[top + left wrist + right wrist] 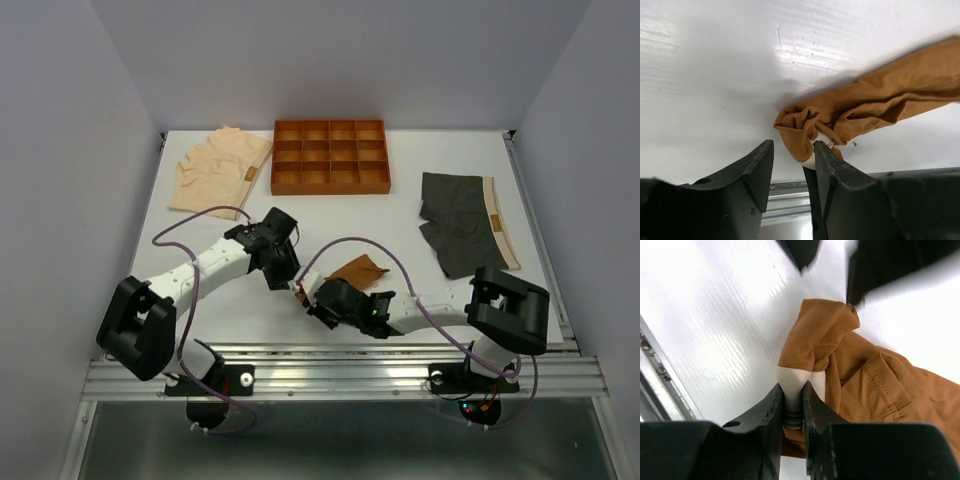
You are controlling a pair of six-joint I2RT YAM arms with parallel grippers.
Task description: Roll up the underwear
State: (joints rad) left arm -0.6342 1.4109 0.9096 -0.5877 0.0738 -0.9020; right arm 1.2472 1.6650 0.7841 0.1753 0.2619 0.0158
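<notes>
I see white tabletop point(395, 218), glossy, faintly ribbed in wrist views. Four things lie on it. Far left: pale peach briefs point(218, 172), spread flat, small label near right edge. Far centre: orange-brown tray point(330, 186), grid compartments, just beside peach briefs; can't tell if touching. Right side: dark grey briefs point(455, 220), flat, cream waistband along right edge. Near centre: rust-brown briefs point(358, 270), crumpled, bunched at one end, well apart from others

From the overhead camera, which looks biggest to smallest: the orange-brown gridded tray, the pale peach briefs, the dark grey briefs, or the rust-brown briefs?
Orange-brown gridded tray, pale peach briefs, dark grey briefs: near equal, too alike to rank.
Rust-brown briefs: clearly smallest, bunched up and partly covered.
</notes>
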